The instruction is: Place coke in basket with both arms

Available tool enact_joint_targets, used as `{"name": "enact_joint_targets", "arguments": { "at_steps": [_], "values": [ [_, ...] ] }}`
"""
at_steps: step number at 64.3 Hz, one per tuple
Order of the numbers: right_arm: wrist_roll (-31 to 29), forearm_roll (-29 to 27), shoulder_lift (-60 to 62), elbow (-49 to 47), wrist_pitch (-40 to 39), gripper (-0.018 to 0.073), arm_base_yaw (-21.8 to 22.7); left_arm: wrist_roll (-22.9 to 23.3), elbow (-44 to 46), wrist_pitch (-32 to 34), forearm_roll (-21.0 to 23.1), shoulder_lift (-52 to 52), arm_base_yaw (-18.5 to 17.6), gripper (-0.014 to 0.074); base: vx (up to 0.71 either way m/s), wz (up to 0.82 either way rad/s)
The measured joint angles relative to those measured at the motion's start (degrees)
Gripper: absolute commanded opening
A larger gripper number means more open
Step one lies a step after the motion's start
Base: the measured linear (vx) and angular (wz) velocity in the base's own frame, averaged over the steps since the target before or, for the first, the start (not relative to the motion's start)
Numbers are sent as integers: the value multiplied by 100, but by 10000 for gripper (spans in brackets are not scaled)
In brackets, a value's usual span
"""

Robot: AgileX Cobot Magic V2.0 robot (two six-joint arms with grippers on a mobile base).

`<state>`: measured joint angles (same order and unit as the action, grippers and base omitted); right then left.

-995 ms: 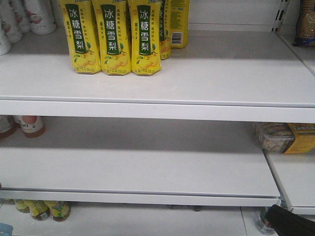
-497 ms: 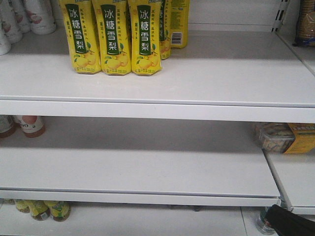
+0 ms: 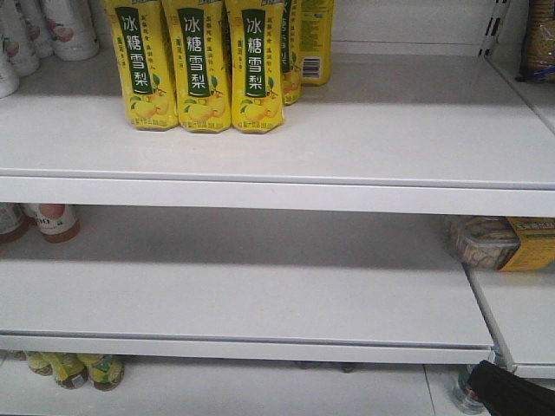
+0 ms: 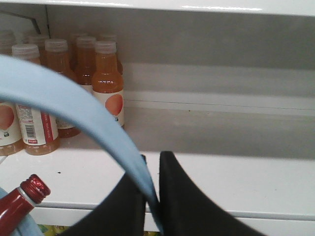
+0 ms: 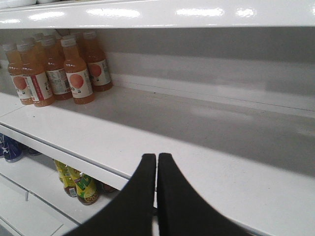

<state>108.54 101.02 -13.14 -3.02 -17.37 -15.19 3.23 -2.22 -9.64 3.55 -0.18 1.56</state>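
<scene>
Front view: yellow bottles [image 3: 195, 65] read "冰糖雪梨"; left fingers [image 4: 147, 172] (left wrist view) pinch basket handle [image 4: 74, 110]; right fingers [image 5: 156, 172] closed, empty.

orange-drink bottles [image 5: 54, 69] left on shelf [image 5: 206, 142] | coke [image 4: 22, 204] below-left of basket handle [image 4: 83, 123]

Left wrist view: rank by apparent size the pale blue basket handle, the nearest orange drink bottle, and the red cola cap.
1. Pale blue plastic basket handle, close to the camera, so exaggerated.
2. Nearest orange drink bottle.
3. Red cola bottle cap.
</scene>
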Motion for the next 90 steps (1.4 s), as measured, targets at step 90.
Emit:
{"name": "enact_joint_targets", "arguments": {
  "at_steps": [90],
  "values": [
    [0, 0, 0, 0, 0, -5, 0, 102, 0, 24, -38, 0, 0, -5, 0, 0]
  ]
}}
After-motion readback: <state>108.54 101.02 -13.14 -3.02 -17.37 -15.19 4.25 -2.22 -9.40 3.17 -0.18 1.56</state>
